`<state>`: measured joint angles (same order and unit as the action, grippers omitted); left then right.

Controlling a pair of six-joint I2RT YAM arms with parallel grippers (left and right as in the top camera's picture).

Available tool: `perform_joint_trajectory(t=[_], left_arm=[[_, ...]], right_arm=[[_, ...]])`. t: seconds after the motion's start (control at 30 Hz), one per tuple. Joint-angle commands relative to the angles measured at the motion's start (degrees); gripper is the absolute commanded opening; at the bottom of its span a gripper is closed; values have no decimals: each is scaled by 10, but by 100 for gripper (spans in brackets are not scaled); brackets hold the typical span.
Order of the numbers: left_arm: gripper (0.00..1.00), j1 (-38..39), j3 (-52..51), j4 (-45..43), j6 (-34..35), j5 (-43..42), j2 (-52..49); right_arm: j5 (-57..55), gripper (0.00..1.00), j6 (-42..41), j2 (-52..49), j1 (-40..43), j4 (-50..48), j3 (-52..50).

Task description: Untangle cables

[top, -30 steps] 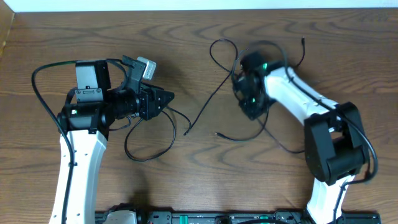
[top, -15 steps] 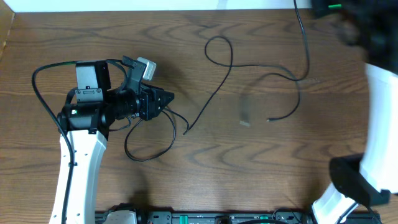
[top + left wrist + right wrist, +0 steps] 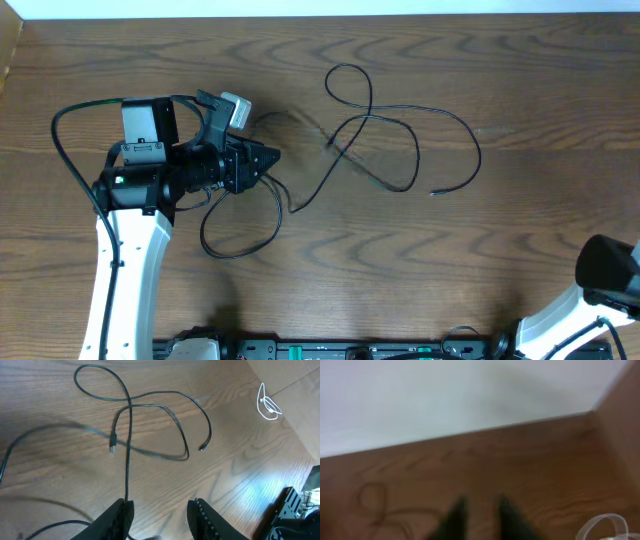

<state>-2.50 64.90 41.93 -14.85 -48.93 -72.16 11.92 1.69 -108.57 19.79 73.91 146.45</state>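
Left gripper (image 3: 160,507) fingers apart, cable (image 3: 128,450) running to one; right gripper (image 3: 480,510) apart, empty. Risk: pulling could tighten the crossing beyond left gripper.

Cables (image 3: 366,116) lie on the table (image 3: 500,290), spread from centre toward the right. Far loop (image 3: 347,68) sits at far centre. The strands cross just nearward of it, then swing right. A plug end (image 3: 433,192) lies on their near right side. My left gripper (image 3: 272,160) sits left of them, one strand reaching its tip. Second loop (image 3: 232,255) lies nearward of that gripper, beside my left arm (image 3: 125,260). My right arm (image 3: 605,270) is in the near right corner, well apart from the cables.
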Motion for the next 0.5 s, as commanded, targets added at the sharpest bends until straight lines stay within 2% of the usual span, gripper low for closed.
perform_joint_trajectory(t=[0.0, 0.03, 0.07, 0.13, 0.47], left_arm=[[41, 1, 0, 0, -1, 1, 0], [41, 1, 0, 1, -1, 1, 0], [41, 1, 0, 1, -1, 1, 0], [41, 1, 0, 1, -1, 1, 0], [41, 1, 0, 1, -1, 1, 0]], right_arm=[[161, 50, 36, 2, -15, 20, -72], [166, 66, 47, 2, -24, 23, -96], [168, 75, 58, 2, -34, 25, -117], [170, 84, 88, 2, -60, 29, -169], [170, 91, 299, 2, -239, 8, -376]])
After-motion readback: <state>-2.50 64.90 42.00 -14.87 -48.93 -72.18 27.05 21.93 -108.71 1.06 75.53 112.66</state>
